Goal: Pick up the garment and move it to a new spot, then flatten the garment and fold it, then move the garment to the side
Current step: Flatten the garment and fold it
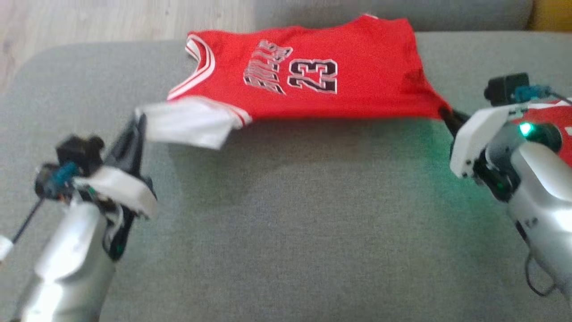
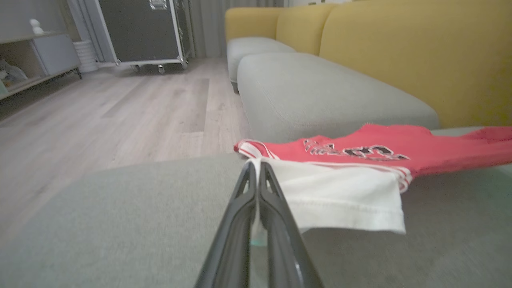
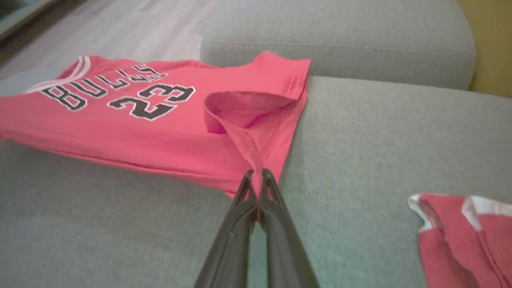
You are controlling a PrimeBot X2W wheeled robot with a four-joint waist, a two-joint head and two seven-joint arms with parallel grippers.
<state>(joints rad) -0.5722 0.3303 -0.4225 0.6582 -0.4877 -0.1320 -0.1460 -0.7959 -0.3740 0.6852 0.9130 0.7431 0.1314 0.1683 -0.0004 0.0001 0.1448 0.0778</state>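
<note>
Looking from the head: the red shirt [image 1: 357, 76] with the number 23 lies spread out by the far edge of the grey seat [image 1: 286, 232], with its neck to the left.
Left claw [image 1: 141, 120]: pressed together, pinching the white sleeve [image 1: 187, 123] near the left edge of the seat.
Right claw [image 1: 447, 114]: pressed together, pinching the red bottom corner of the shirt near the right edge of the seat.
Near side of the shirt: it looks lifted a little, with a dark shadow under it. The far side seems to rest on the seat.
Left wrist view: the two dark fingers are shut tight on the tip of the white sleeve. The sleeve hangs like a loose flap and the red part runs off to the right. A wooden floor [image 2: 120, 112] and a yellow couch back [image 2: 400, 52] are behind.
Right wrist view: the fingers are shut on a thin bunch of red cloth at the hem. The hem makes a small open pocket just past the fingertips.
Other cloth [image 3: 460, 240]: red and white, by the right edge of the seat, apart from the shirt.
Step, I think: pulling the shirt flat before folding.
Slip risk: each claw has only a tiny bit of cloth, so a hard pull could tug it free.
Wrinkle risk: the sleeve flap and hem pocket could fold under if the shirt is laid down like this.
Fall risk: the shirt sits right at the far edge, so a push that way could slide it off.
Mix-up risk: the right arm is close to the other cloth and could drag it along.
</note>
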